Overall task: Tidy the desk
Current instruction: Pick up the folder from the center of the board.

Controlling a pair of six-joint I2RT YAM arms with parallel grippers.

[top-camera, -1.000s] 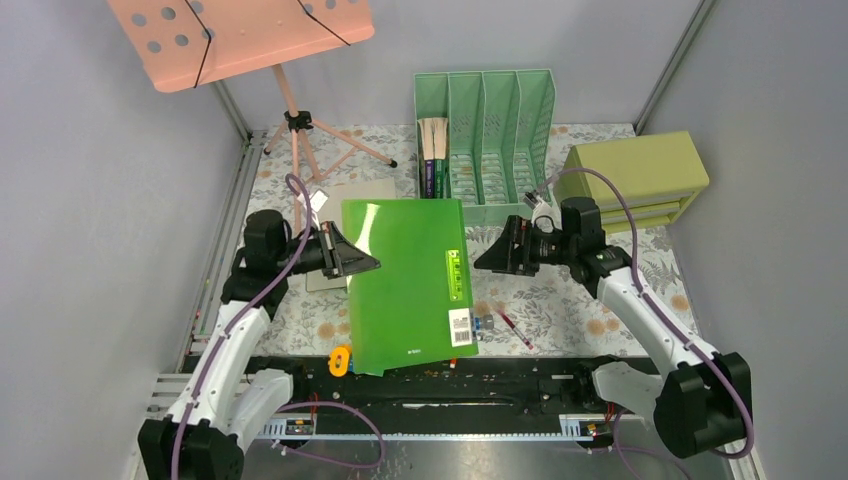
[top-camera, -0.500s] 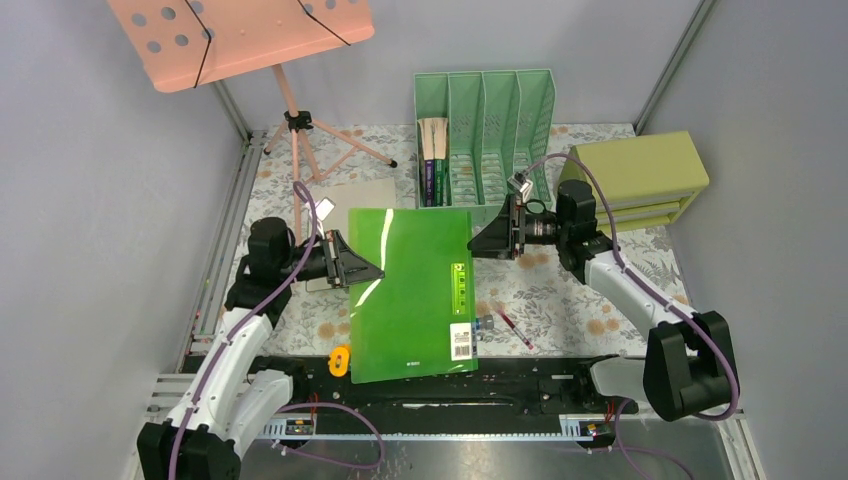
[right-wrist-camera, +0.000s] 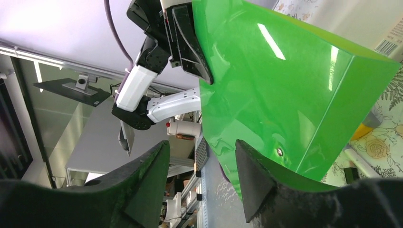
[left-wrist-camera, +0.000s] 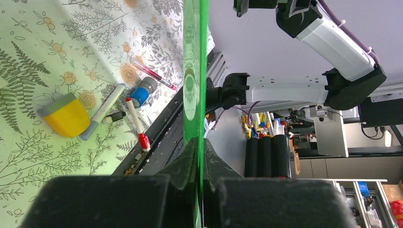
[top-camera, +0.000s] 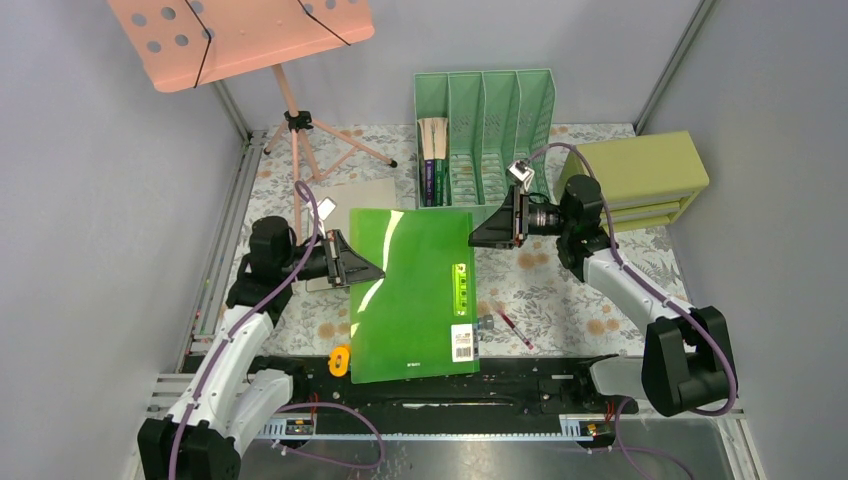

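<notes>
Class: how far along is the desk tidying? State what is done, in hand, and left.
Done: books stand in the file rack's left slot. In hand: the left pincer clamps the green folder; the right pincer's open jaws straddle its far corner. Left: folder unfiled, pens loose on the desk.

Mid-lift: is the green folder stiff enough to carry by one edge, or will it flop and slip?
Likely floppy: the green folder bows and dimples near the left gripper pinching its edge. Probably slippery too, given the glare on its glossy cover. Seemingly light: that single pinch holds it above the desk.
</notes>
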